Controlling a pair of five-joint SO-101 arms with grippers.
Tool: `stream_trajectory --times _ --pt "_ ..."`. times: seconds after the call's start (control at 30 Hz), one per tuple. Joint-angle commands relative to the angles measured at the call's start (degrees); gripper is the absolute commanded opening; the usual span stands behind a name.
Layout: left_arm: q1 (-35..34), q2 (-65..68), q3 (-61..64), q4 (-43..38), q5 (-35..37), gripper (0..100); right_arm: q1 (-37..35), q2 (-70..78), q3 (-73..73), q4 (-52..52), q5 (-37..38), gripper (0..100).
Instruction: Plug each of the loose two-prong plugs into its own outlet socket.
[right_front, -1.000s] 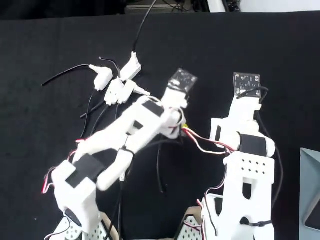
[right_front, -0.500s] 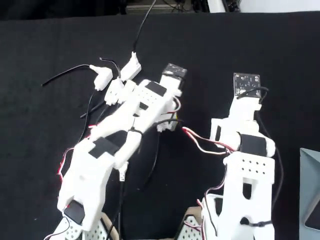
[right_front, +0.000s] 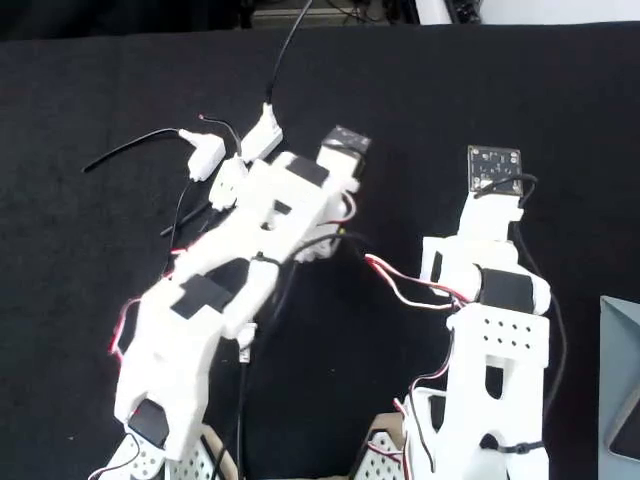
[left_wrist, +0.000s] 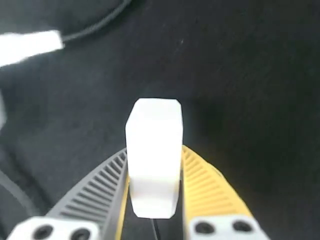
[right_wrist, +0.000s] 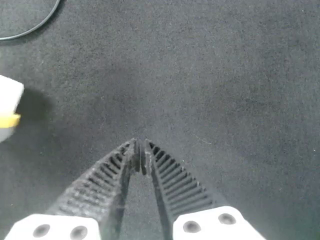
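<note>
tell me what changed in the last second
The left arm stretched out flatter and swung slightly left, toward the cluster of white connectors on the far part of the table. The left gripper is shut on a white plug. The right arm, with the right gripper shut, stayed put, as did the connectors.

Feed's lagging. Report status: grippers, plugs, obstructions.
Left gripper shut on white plug. Right gripper shut, empty. Other white connectors bunched on the black cloth. Loose black cables trailing around them.
</note>
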Motion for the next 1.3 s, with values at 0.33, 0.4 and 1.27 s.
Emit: stream_trajectory --times 0.33,0.4,1.27 --pt "-10.33 -26.11 -0.84 23.65 -16.09 3 -3.08 -1.01 -2.07 0.35 -0.35 1.2" --pt "-10.59 -27.52 1.89 25.41 -18.37 3 -3.08 -1.01 -1.98 0.26 -0.35 1.2" --pt "-16.04 -55.38 68.35 -9.58 -29.80 9 -4.66 -0.66 -1.71 0.18 -0.26 1.2"
